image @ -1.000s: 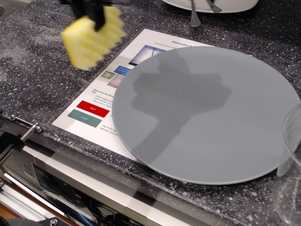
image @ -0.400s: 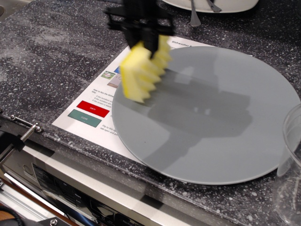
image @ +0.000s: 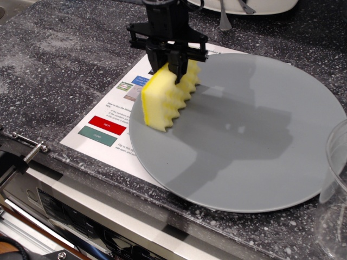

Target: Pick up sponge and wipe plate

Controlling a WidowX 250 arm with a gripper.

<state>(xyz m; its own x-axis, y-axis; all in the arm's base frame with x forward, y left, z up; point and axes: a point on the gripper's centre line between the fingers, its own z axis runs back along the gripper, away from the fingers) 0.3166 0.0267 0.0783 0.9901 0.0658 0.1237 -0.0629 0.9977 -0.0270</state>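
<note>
The yellow sponge (image: 165, 99) with its zigzag ridged side facing right hangs in my black gripper (image: 169, 66), which is shut on its top. The sponge sits over the left edge of the large round grey plate (image: 244, 135); its lower corner seems to touch or nearly touch the plate surface. The plate lies flat on the dark speckled counter, partly over a printed sheet. The arm's shadow falls across the plate's middle.
A printed paper sheet (image: 111, 122) lies under the plate's left side. A white dish with metal utensils (image: 238, 5) stands at the back. A clear plastic cup (image: 336, 179) stands at the right edge. The counter's front edge (image: 81, 179) and an appliance panel lie below.
My gripper carried the sponge from the upper left of the counter rightward and down onto the plate's left edge. In the last half second it settled slightly lower.
</note>
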